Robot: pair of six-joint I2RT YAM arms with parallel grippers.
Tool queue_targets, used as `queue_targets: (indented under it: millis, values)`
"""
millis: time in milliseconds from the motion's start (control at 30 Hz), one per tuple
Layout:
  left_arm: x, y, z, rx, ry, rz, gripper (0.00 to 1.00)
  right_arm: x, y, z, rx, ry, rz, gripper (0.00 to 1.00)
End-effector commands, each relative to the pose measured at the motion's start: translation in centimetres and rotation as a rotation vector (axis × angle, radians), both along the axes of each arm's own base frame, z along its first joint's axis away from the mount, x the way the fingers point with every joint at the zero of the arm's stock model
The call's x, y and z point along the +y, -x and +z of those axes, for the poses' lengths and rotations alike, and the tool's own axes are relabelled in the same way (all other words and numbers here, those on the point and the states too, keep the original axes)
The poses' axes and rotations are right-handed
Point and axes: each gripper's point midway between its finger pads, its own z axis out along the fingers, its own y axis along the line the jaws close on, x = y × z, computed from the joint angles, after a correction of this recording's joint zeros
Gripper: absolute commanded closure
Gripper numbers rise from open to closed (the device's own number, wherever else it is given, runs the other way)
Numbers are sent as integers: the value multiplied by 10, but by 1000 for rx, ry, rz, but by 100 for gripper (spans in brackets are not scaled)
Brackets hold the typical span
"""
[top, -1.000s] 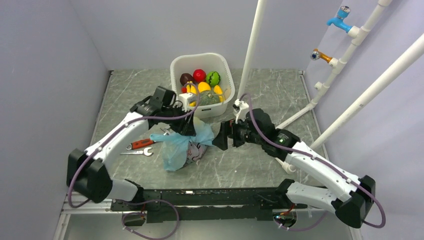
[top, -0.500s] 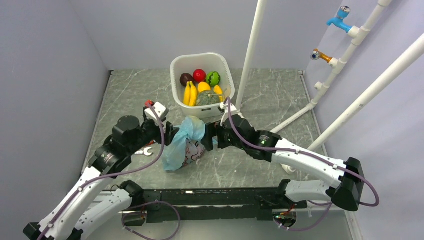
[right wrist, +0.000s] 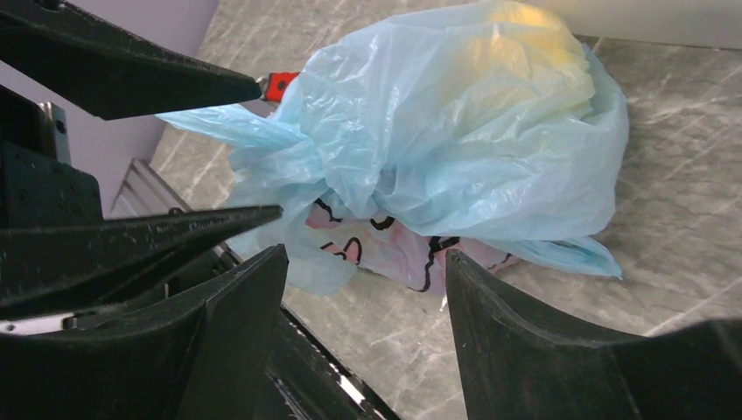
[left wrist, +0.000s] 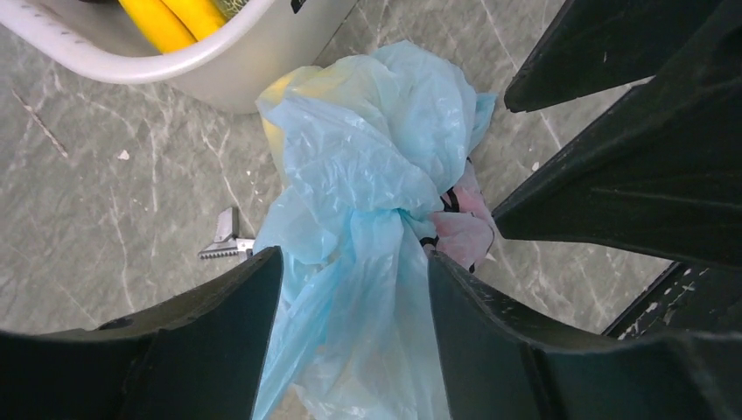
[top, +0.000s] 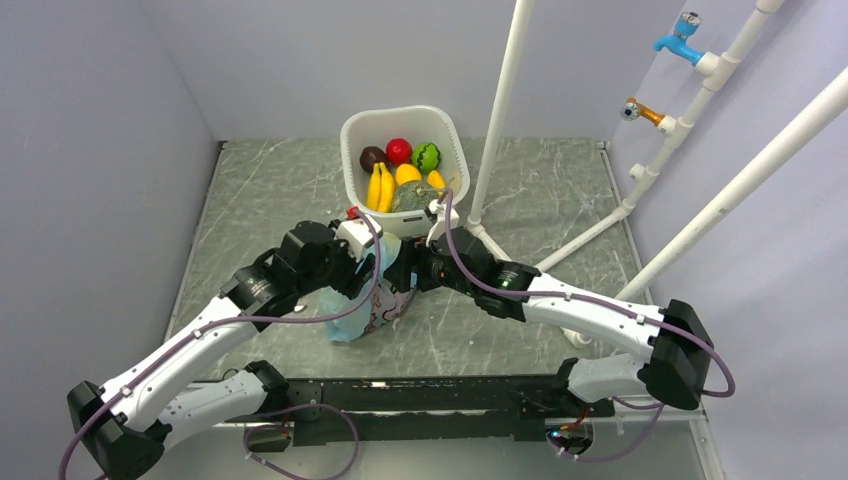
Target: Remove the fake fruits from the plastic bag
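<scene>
One yellow fruit dim through plastic bag, other contents hidden

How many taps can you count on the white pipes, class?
2: a blue tap at the top right, and an orange tap below it on the same pipe.

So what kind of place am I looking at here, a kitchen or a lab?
Most likely a lab robot test cell, not a real kitchen: plain panel walls box in a marble-look table, bare white pipes carry a toy-like blue tap, and a white basket holds plastic fruit.
</scene>
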Motion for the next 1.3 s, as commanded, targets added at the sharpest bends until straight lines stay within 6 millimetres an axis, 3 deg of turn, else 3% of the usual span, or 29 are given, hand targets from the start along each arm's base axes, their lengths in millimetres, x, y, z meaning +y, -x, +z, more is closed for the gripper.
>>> queue_targets:
  millis: [0, 67, 167, 400, 500, 600, 1000, 1133, 1267]
  values:
    - [0, 0, 30, -87, 33, -22, 25, 20, -1, 30, -31, -175, 16, 32]
    - [1, -1, 33, -105, 48, -13, 14, 23, -3, 27, -26, -180, 15, 33]
    - [0, 0, 32, -101, 51, -17, 15, 31, -7, 24, -26, -171, 23, 35]
    - [-5, -4, 12, -26, -19, -28, 42, 42, -14, 8, 10, -129, 12, 40]
    - [-10, -2, 4, 13, -30, -54, 45, 44, -15, -1, 28, -128, 5, 44]
    - [-12, -2, -1, 31, -37, -65, 57, 45, -17, -5, 30, -131, -8, 50]
    - [-14, -1, 0, 24, -32, -76, 100, 52, -29, -14, 49, -122, -57, 53]
    - [-13, -2, 1, 14, -29, -71, 100, 57, -29, -10, 49, -152, -53, 56]
    - [-14, -2, 0, 18, -27, -73, 100, 53, -32, -12, 47, -141, -79, 75]
